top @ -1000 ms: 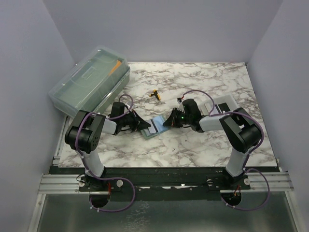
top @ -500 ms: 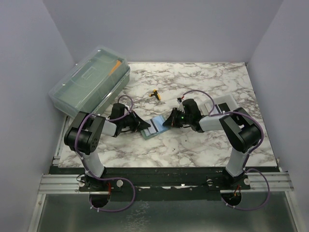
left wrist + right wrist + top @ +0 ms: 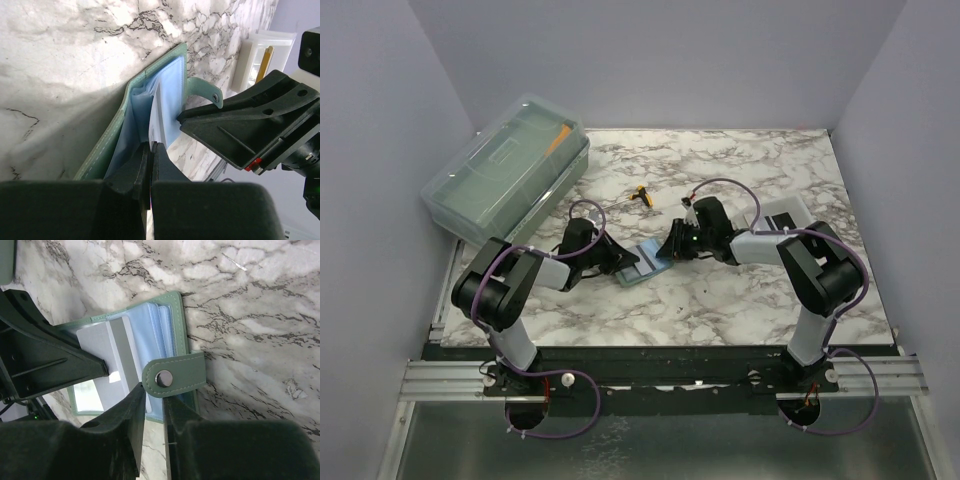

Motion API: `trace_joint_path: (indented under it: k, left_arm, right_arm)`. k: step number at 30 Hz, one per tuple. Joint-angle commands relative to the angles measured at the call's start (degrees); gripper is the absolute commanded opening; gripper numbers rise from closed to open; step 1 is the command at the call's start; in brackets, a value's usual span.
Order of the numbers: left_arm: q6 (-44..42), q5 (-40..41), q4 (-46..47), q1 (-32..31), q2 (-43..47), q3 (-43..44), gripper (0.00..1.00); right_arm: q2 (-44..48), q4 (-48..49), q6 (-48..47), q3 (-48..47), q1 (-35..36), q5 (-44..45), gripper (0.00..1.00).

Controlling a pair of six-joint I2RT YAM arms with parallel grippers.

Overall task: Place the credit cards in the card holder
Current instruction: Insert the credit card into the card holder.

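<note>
The card holder point(image 3: 642, 262) lies opened on the counter point(image 3: 720, 310), midway between the arms. One credit card point(image 3: 100, 345), pale with a grey stripe, sits tilted over the holder's inner pockets and is not yet seated in one, so I judge the insertion to be in mid-step. The left end effector point(image 3: 148, 156) reaches in from the holder's left edge and is clenched tight at the clear bluish pocket leaves, most likely to pin the holder and keep a pocket mouth spread. Whether it nips a leaf, the card's edge or both I cannot tell. The right end effector point(image 3: 156, 401) comes in from the opposite edge, beside the snap strap point(image 3: 175, 376), with its jaws slightly parted at the card's edge. Whether it grips the card or has released it I cannot tell, but that place suits pushing the card inward. Counted: one card holder, one card in view, two end effectors, one white tray point(image 3: 788, 213) well to the holder's right, one translucent box point(image 3: 505, 165) far to its left rear, and one yellow-handled tool point(image 3: 640, 194) behind it.
</note>
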State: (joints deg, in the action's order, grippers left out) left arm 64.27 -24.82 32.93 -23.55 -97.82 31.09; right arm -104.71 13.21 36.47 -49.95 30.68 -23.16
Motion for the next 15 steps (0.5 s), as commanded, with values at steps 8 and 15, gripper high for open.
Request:
trace_joint_path:
  k: [8, 15]
  left_arm:
    - [-0.5, -2.1, -1.4, 0.6, -4.4, 0.9, 0.0]
    - [-3.0, 1.4, -14.0, 1.3, 0.7, 2.0, 0.28]
  right_arm:
    - [-2.1, -5.8, -7.6, -2.0, -2.0, 0.8, 0.36]
    - [-3.7, -8.6, -10.4, -4.5, -2.0, 1.3, 0.36]
